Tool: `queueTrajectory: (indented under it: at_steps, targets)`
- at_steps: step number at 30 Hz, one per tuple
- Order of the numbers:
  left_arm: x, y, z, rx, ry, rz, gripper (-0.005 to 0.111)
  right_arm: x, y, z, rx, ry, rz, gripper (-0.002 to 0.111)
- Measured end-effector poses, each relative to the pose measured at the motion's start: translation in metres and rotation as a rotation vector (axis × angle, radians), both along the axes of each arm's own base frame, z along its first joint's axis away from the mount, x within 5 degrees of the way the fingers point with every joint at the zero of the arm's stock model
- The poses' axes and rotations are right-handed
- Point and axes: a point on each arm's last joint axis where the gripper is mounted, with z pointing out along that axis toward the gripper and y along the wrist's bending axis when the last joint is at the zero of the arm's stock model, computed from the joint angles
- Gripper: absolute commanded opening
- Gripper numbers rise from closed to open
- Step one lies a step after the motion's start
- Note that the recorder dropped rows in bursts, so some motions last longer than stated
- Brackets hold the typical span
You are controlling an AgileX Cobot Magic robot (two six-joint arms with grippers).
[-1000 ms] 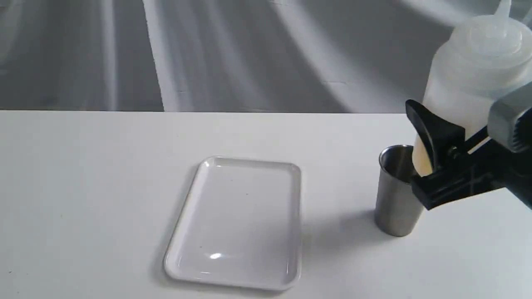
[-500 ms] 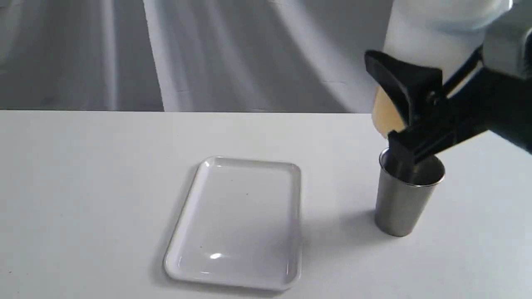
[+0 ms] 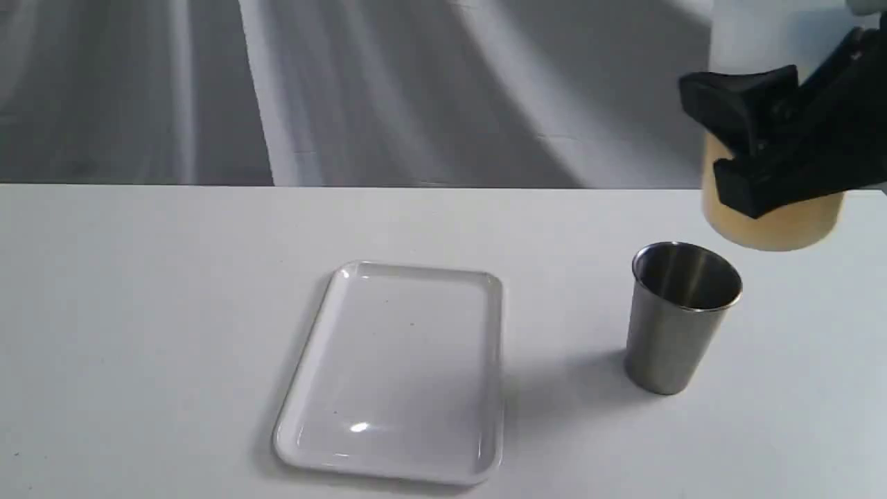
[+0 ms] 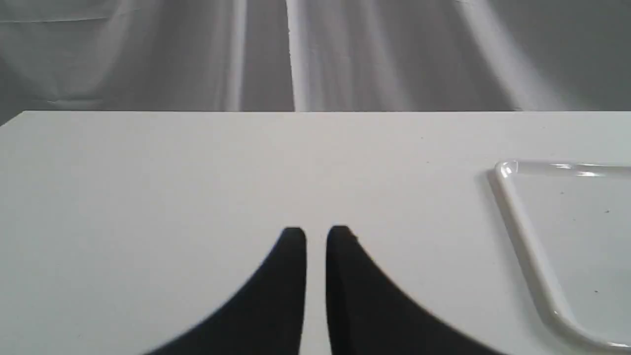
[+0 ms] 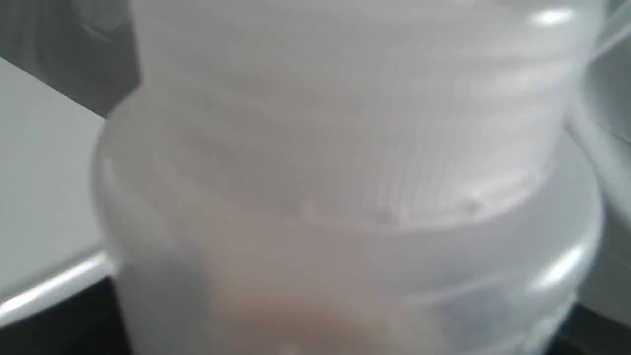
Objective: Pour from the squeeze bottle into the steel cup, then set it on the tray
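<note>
The squeeze bottle hangs upright in the air at the far right, amber liquid at its bottom, its top cut off by the frame. My right gripper is shut on its lower body. The bottle's base is above and slightly right of the steel cup, which stands upright on the table. The white tray lies flat and bare left of the cup. In the right wrist view the bottle fills the picture. My left gripper hovers over bare table with its fingers nearly together, nothing between them; the tray's rim shows beside it.
A white table carries everything, with its far edge against a grey draped backdrop. Wide bare tabletop lies left of the tray.
The right gripper lifted the bottle from beside the cup, swung it over the cup's mouth, then shifted it right and higher. Cup, tray and left gripper stayed put.
</note>
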Motion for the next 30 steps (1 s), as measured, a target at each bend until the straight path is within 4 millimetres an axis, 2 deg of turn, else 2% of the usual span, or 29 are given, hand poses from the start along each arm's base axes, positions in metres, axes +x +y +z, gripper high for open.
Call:
queueTrajectory:
  at_steps: [7, 12, 22, 30]
  targets:
    - [0.000, 0.000, 0.000, 0.000, 0.000, 0.000, 0.008, 0.005, -0.019, -0.008, -0.092, 0.056, -0.208, 0.000]
    - [0.000, 0.000, 0.000, 0.000, 0.000, 0.000, 0.008, 0.017, -0.022, -0.020, -0.165, 0.097, -0.264, 0.000]
    - [0.000, 0.000, 0.000, 0.000, 0.000, 0.000, 0.008, 0.048, -0.025, -0.058, -0.271, 0.224, -0.391, 0.000]
    - [0.000, 0.000, 0.000, 0.000, 0.000, 0.000, 0.008, 0.065, -0.051, -0.080, -0.265, 0.277, -0.544, 0.000]
